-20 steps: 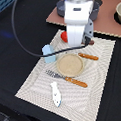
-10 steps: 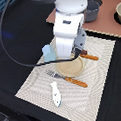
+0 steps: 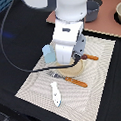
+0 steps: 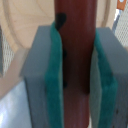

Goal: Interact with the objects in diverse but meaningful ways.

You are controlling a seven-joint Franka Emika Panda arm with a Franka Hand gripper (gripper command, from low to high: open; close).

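In the wrist view my gripper (image 4: pixel 75 75) is shut on a brown sausage (image 4: pixel 75 35), which lies level between the green pads (image 4: pixel 52 80) over the round wooden plate (image 4: pixel 20 25). In the exterior view the white arm (image 3: pixel 66 41) hangs over that plate (image 3: pixel 79 70) and hides most of the fingers and the sausage. A light blue cup (image 3: pixel 47 53) stands just beside the arm, at the plate's edge toward the exterior view's left. The white-and-blue fish (image 3: pixel 56 92) lies on the striped mat nearer the camera. The grey saucepan (image 3: pixel 92 9) sits at the back.
An orange-handled fork (image 3: pixel 72 80) lies in front of the plate and an orange-handled knife (image 3: pixel 90 57) behind it, both on the striped placemat (image 3: pixel 100 85). A beige bowl (image 3: pixel 119 13) shows at the back right edge. A black cable (image 3: pixel 16 58) loops over the dark table.
The arm has come forward from the back of the mat and down over the wooden plate, now covering most of it in the exterior view.
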